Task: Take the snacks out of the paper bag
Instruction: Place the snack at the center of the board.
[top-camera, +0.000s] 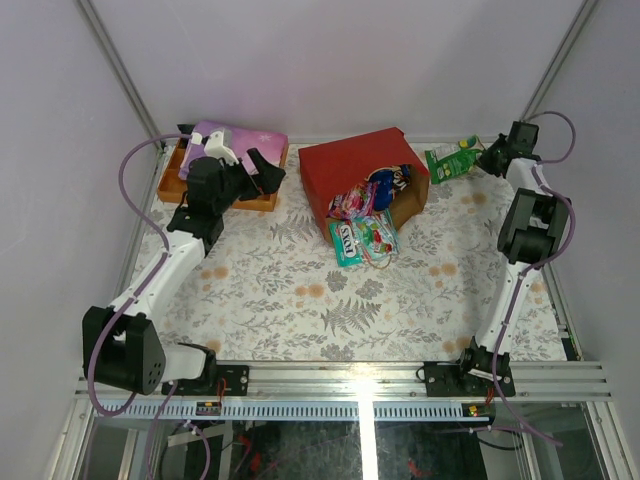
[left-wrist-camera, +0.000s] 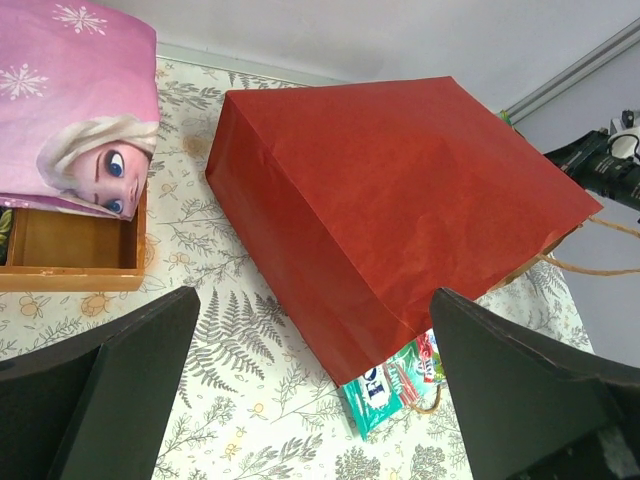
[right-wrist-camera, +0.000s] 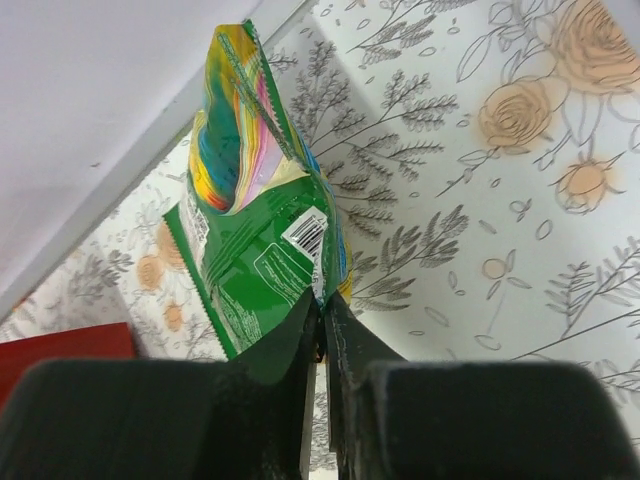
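Set-down step, I'd say: right gripper (right-wrist-camera: 322, 312) pinches the green packet (right-wrist-camera: 258, 250) narrowly and likely needs to release next, while left gripper (left-wrist-camera: 315, 300) gapes wide, empty, facing the paper bag (left-wrist-camera: 400, 200) holding more snacks (top-camera: 362, 225).

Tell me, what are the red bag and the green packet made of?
The red bag looks like matte paper: dull surface, sharp folded creases. The green packet seems to be glossy plastic film: it shines, crinkles, and has a zigzag-cut edge.
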